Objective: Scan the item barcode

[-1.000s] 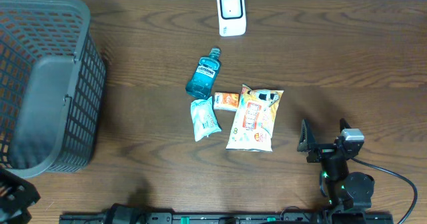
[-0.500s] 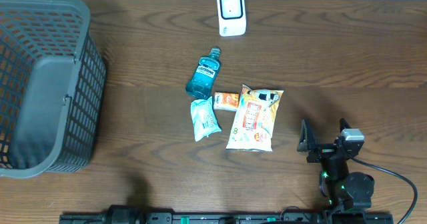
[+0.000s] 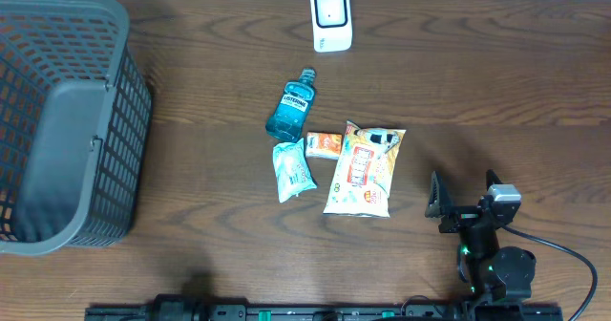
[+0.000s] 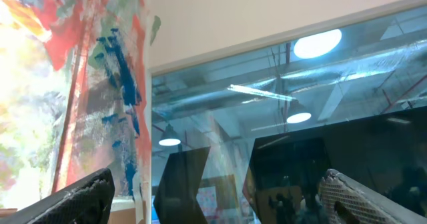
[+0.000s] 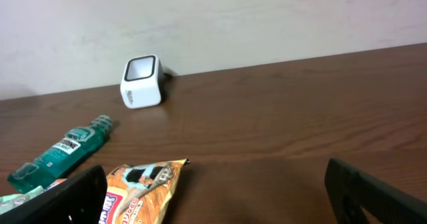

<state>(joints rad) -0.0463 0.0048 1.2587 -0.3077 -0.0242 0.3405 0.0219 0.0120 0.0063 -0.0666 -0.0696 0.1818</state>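
Note:
A white barcode scanner (image 3: 331,18) stands at the table's far edge, also in the right wrist view (image 5: 141,82). The items lie mid-table: a blue mouthwash bottle (image 3: 290,105), a small orange packet (image 3: 324,144), a pale green pouch (image 3: 292,170) and an orange snack bag (image 3: 362,169). No barcode shows. My right gripper (image 3: 463,193) hovers open to the right of the snack bag (image 5: 137,191), nothing between its fingers (image 5: 373,194). My left gripper (image 4: 217,211) is open and empty, pointing up at a painted wall and window, and is outside the overhead view.
A dark grey mesh basket (image 3: 67,120) fills the left side of the table. A black rail (image 3: 286,312) runs along the near edge. The right arm's cable (image 3: 573,259) loops at the near right.
The left arm's tip, seen a second ago at the bottom-left corner of the overhead view, has gone out of it. The right arm and the items have not moved.

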